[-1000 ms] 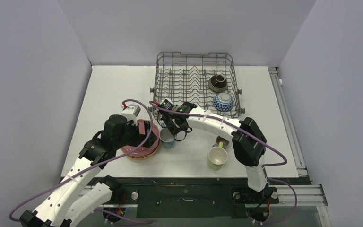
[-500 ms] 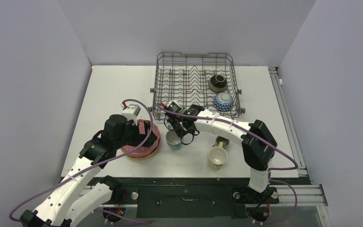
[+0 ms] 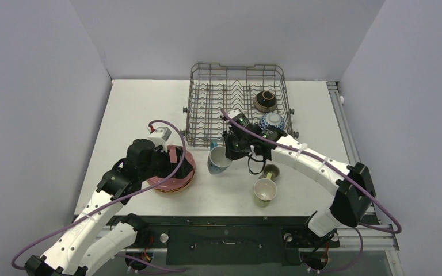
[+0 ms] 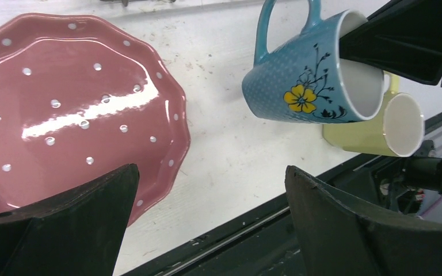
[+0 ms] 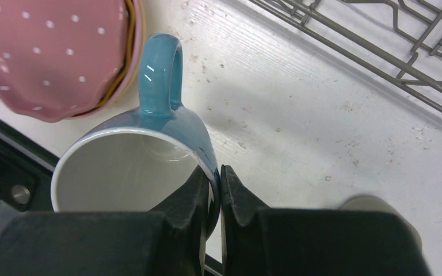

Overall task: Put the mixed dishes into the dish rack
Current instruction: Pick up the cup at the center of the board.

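Note:
My right gripper (image 3: 230,150) (image 5: 216,178) is shut on the rim of the light-blue mug (image 3: 218,158) (image 5: 149,132) (image 4: 299,80). It holds the mug tilted above the table, just in front of the dish rack (image 3: 194,103) (image 5: 380,49). My left gripper (image 3: 175,167) (image 4: 211,169) stands wide open over the pink dotted plate (image 3: 167,183) (image 4: 75,103) (image 5: 46,52), which tops a stack of plates. Inside the rack sit a dark-brown bowl (image 3: 265,101) and a blue-white bowl (image 3: 272,122).
A pale-yellow mug (image 3: 263,191) (image 4: 380,129) stands upright near the table's front edge, with a small olive mug (image 3: 271,172) just behind it. The black front rail (image 4: 247,230) runs close under my left gripper.
My right arm has lifted the light-blue mug off the table and carried it right, towards the rack, tilting it. The left arm has not moved.

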`<state>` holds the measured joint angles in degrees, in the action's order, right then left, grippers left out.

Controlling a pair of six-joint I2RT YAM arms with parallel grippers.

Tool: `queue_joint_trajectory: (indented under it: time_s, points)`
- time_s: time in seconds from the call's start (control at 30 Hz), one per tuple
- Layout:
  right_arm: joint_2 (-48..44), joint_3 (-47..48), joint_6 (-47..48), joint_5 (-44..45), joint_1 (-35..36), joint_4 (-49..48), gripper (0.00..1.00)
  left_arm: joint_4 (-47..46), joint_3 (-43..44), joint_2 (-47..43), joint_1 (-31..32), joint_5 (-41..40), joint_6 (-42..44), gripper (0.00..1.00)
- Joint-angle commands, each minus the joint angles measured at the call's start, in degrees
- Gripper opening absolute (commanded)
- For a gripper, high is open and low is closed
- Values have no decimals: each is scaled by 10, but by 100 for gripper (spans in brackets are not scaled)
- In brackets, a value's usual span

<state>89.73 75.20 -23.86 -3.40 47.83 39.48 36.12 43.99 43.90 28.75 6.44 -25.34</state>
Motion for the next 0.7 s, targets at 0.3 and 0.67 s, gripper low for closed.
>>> queue_joint_trajectory:
  time_s: [0.3,0.67]
  points:
    - [-161,-89,-64,-123,-69,-183,0,-120,16,-23,-5,90,-124,96]
    - [-269,-170,-127,-159,-94,-344,0,-222,3,-46,-8,121,-244,96]
